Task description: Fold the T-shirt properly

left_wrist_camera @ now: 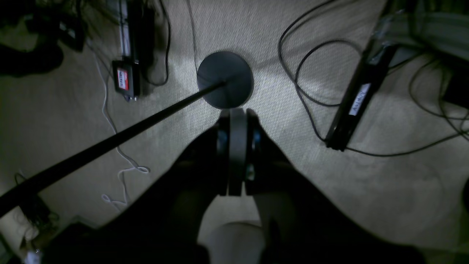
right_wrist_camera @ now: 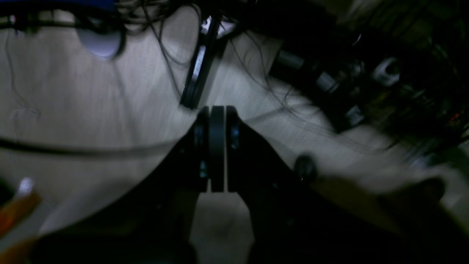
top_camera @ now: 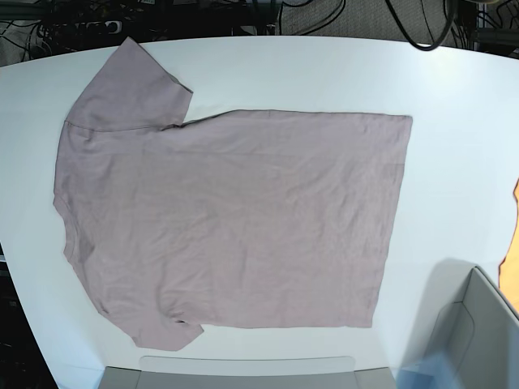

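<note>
A mauve T-shirt [top_camera: 235, 219] lies spread flat on the white table [top_camera: 454, 162] in the base view, collar to the left, hem to the right, one sleeve at the upper left and one at the lower left. Neither arm shows in the base view. In the left wrist view my left gripper [left_wrist_camera: 236, 112] is shut with nothing in it, above the carpet floor. In the right wrist view my right gripper [right_wrist_camera: 217, 109] is shut and empty, also over the floor. The shirt shows in neither wrist view.
A grey box [top_camera: 478, 332] stands at the table's lower right, and a grey tray edge [top_camera: 243, 373] lies along the front. An orange object [top_camera: 514, 227] shows at the right edge. Below the left gripper are a round stand base [left_wrist_camera: 225, 79], its pole and cables.
</note>
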`<act>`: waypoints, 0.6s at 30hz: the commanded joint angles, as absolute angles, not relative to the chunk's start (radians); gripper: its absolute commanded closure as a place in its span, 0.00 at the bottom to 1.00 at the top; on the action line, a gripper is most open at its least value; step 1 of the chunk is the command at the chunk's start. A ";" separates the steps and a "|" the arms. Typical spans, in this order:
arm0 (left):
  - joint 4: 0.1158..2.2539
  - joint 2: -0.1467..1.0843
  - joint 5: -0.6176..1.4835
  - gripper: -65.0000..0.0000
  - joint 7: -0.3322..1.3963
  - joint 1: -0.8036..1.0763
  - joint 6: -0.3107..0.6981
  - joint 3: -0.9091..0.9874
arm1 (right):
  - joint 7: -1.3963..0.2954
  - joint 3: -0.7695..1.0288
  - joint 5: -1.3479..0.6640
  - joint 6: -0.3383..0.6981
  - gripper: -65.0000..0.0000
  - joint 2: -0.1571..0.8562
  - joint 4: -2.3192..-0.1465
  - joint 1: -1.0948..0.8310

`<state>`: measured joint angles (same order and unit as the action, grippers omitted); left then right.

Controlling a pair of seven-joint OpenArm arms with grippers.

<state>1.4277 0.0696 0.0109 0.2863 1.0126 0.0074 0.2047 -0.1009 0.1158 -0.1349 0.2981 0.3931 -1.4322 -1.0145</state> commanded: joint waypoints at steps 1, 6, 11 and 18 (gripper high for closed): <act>1.481 0.076 0.008 1.00 0.283 1.055 -0.002 0.209 | -0.081 0.139 -0.143 0.298 1.00 0.404 -1.478 -1.024; 1.730 0.074 0.008 1.00 0.346 1.132 -0.002 0.211 | -0.081 0.223 -0.143 0.298 1.00 0.412 -1.664 -1.040; 1.883 0.074 0.008 1.00 0.406 1.144 -0.002 0.211 | -0.082 0.254 -0.143 0.300 1.00 0.417 -1.801 -1.040; 2.012 0.074 0.008 1.00 0.409 1.135 -0.002 0.211 | -0.174 0.251 -0.145 0.300 1.00 0.444 -1.972 -0.978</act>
